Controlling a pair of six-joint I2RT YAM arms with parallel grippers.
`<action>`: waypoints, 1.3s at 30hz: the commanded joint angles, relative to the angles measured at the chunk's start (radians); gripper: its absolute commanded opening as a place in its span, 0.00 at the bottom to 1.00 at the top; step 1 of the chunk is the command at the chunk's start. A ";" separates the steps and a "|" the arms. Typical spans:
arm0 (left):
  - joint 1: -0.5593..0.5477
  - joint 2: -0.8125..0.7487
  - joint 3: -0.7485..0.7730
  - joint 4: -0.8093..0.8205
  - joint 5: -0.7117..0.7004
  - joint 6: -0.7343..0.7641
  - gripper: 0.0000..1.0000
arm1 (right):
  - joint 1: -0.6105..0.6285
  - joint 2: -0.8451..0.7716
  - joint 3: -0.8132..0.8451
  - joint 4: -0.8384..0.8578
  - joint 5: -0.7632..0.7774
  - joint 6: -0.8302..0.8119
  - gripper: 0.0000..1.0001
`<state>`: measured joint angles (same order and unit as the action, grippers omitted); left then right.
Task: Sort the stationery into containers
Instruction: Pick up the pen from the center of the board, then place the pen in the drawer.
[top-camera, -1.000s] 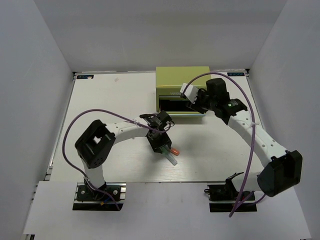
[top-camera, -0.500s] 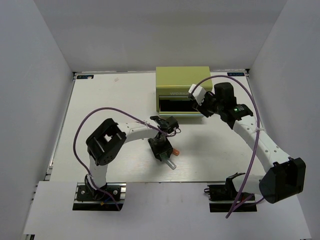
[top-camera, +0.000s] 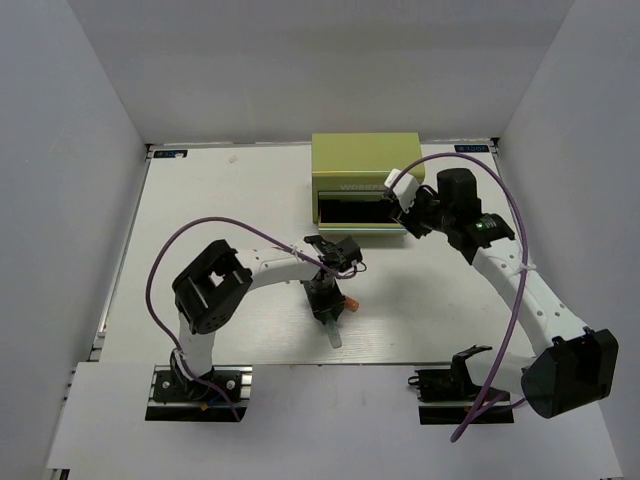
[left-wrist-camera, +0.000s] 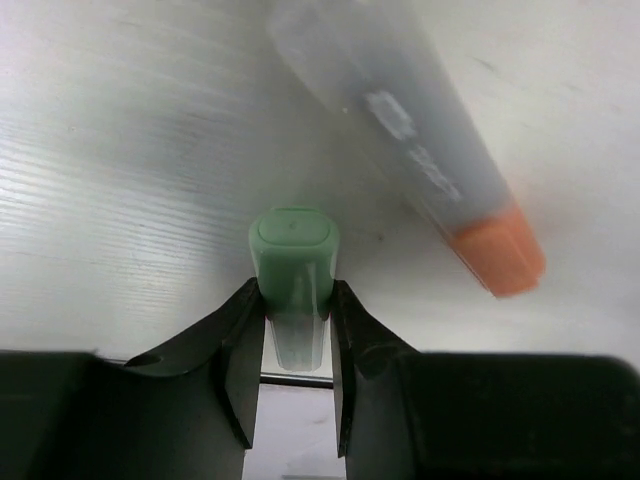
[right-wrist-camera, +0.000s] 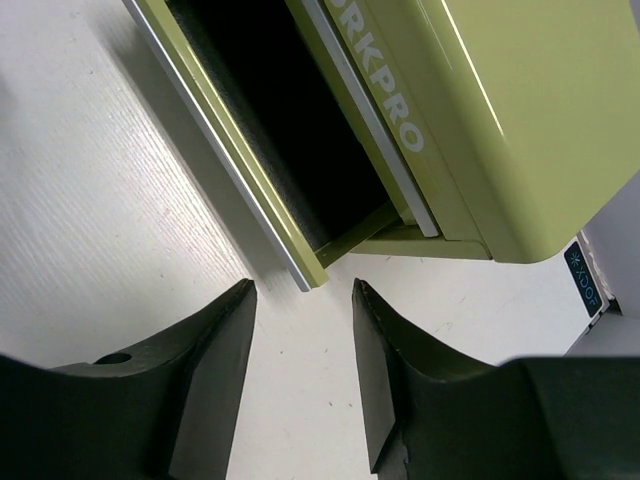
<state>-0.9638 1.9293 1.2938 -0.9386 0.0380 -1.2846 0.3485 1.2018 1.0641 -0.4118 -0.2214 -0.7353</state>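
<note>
Your left gripper (left-wrist-camera: 297, 290) is clamped on the green highlighter (left-wrist-camera: 293, 250), with both fingers pressed against the green cap. In the top view this gripper points down at the table (top-camera: 220, 210), a little in front of the chest, and the highlighter's pale end sticks out toward the near edge. The orange highlighter (left-wrist-camera: 430, 170) lies flat on the table just beside the green one, not touching it, its orange cap nearest the gripper.

Your right gripper (right-wrist-camera: 300, 290) has its fingers parted with nothing between them. It hovers over the table just off the front corner of the open drawer (right-wrist-camera: 270, 130). That drawer is pulled out of the yellow-green chest (right-wrist-camera: 500, 120) at the far side of the table. The drawer's inside is dark, so you cannot tell what lies in it.
</note>
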 joint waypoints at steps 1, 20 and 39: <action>-0.027 -0.128 0.015 0.052 -0.101 0.071 0.00 | -0.011 -0.039 -0.010 0.010 -0.033 0.027 0.51; 0.066 -0.247 -0.018 0.911 -0.578 0.096 0.00 | -0.097 -0.180 -0.113 0.028 -0.013 0.097 0.54; 0.158 -0.029 -0.053 1.224 -0.636 -0.239 0.00 | -0.146 -0.249 -0.170 0.022 -0.022 0.091 0.54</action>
<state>-0.8066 1.8977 1.2125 0.2241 -0.5674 -1.4971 0.2123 0.9676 0.8982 -0.4129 -0.2356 -0.6571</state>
